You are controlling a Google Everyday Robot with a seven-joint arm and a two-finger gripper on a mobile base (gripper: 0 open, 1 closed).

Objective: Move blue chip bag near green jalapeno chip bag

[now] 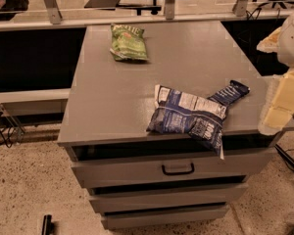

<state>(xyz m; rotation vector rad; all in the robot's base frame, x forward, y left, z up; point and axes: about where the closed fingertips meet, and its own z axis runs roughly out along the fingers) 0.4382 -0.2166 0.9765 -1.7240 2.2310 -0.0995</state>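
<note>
the job looks to be at its opening step: the blue chip bag (186, 114) lies at the front edge of the grey cabinet top (112, 97), its lower right corner drooping over the lip above the top drawer (137, 173), while the green jalapeno chip bag (129, 43) sits well apart from it, near the back edge and left of centre. the gripper (280, 104) hangs at the right edge of the view, just off the cabinet's front right corner and beside the blue bag without touching it; it is open, and it grasps nothing that shows. the next move, as i judge it, calls for coming in over the blue bag, pinching a raised fold of foil, and carrying it back and to the left toward the green one. the blue bag is crinkled foil, puffy and irregular, dark blue with white text panels, so it should crumple and slide easily (a slim dark-blue packet (230, 93) pokes out from behind its right side and may get dragged along). the green bag is smaller, light and creased. the cabinet top is flat, matte and smooth.
</note>
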